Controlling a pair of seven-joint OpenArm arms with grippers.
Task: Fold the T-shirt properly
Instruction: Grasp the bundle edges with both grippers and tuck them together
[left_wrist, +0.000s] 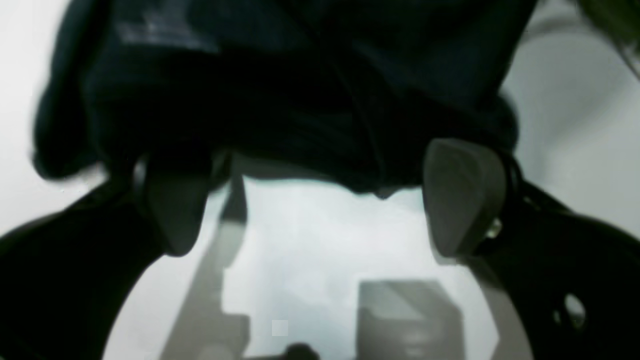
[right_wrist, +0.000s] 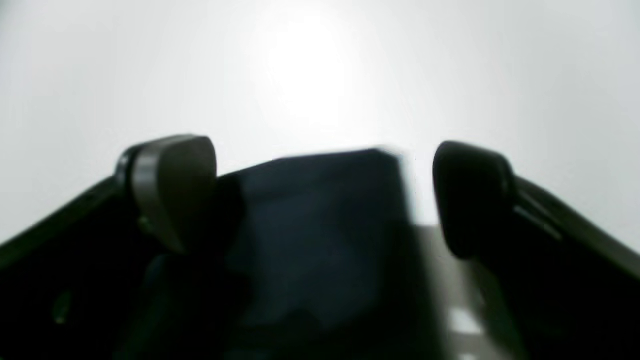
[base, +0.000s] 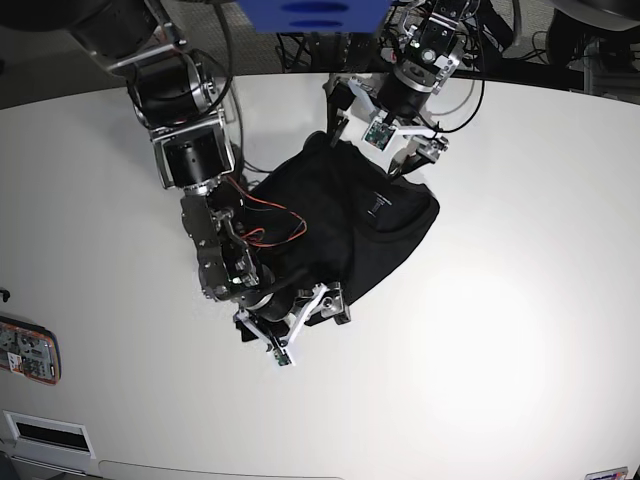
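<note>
Your left claw (left_wrist: 320, 200) stands wide apart, gripping nothing: in its wrist view both grey fingertips (left_wrist: 462, 195) show with pale desk (left_wrist: 310, 240) between them, and the black T-shirt (left_wrist: 300, 90) bunches just above and behind the tips, its lower edge dipping into the gap. Whether the cloth touches the pads you cannot tell from that blurred view. In the base view this claw (base: 385, 135) sits at the shirt's far edge, near the top of the heap, with its arm coming down from the top of the picture.

Your right claw (right_wrist: 325, 195) is also spread wide and holds nothing. In its wrist view a dark fold of the T-shirt (right_wrist: 320, 235) lies between the two fingers (right_wrist: 172, 185), closer to the left-hand one, with a strip of bright desk (right_wrist: 320, 75) showing beside the other. In the base view this claw (base: 290, 320) is at the near edge of the shirt, low against the desk.

The T-shirt (base: 350, 225) lies crumpled in a dark mound near the middle of the white desk (base: 500, 350), between the two claws. A small pale tag (base: 376, 204) shows on its upper surface. At the desk's left edge you can see a small orange and grey device (base: 28, 350), well apart from the shirt.
</note>
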